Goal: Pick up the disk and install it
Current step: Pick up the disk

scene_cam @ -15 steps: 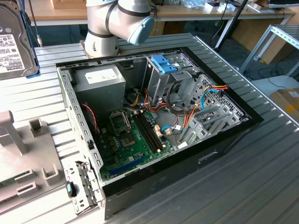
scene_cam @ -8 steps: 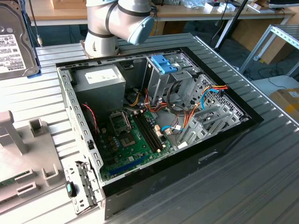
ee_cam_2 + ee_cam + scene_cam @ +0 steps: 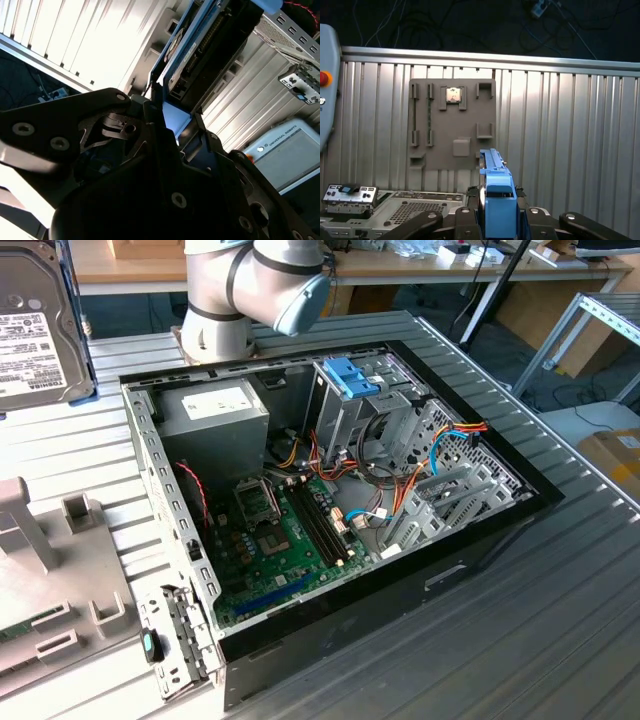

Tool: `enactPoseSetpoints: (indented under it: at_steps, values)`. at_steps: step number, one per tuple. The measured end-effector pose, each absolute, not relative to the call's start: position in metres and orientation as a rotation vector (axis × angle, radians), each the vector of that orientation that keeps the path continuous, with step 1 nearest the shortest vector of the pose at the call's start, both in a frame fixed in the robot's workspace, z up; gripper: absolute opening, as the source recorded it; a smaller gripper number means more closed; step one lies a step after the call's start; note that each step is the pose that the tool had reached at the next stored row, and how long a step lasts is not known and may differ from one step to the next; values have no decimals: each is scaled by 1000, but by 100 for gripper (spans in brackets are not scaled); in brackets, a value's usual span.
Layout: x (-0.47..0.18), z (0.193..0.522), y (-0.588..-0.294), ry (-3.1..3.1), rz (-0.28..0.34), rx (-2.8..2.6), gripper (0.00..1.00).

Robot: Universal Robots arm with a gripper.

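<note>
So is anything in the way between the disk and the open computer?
No, nothing visible. The pincer grips the disk, held up at the exterior view's left. Between it and the open computer case there is just bare ribbed table.

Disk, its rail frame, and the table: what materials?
The disk: grey metal, matte cast-looking top, white label likely paper. Rail frame: light-blue, smooth, evenly coloured, likely moulded plastic. Table: pale grey ribbed slats with a soft sheen, probably aluminium.
</note>
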State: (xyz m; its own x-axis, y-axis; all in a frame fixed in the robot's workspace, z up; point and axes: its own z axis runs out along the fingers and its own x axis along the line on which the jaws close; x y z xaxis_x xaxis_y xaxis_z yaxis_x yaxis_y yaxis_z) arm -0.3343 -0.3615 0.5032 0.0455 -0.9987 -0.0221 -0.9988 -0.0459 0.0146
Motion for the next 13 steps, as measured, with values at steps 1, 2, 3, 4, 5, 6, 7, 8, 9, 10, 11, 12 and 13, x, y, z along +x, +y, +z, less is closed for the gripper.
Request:
enactPoseSetpoints:
  at_steps: [1,2,3,4,5,6,7,8,9,10,11,12,13]
  values:
    - [-332,503,-361,2167,41,-2268,37]
    - [-330,503,-361,2167,41,-2268,37]
    - [-325,503,-361,2167,41,-2268,37]
    - [-322,503,-361,2167,41,-2268,37]
    - [-318,503,-361,2167,41,-2268,37]
    - [-313,503,-361,2167,41,-2268,37]
    - [-307,503,-361,2167,41,-2268,37]
    - [-305,503,-360,2167,41,-2268,37]
    - [-303,503,-360,2167,41,-2268,37]
    - [-301,503,-360,2167,41,-2268,37]
    - [-299,503,-360,2167,41,-2268,37]
    - [-295,503,-360,2167,41,-2268,37]
    - [-290,503,-360,2167,41,-2268,37]
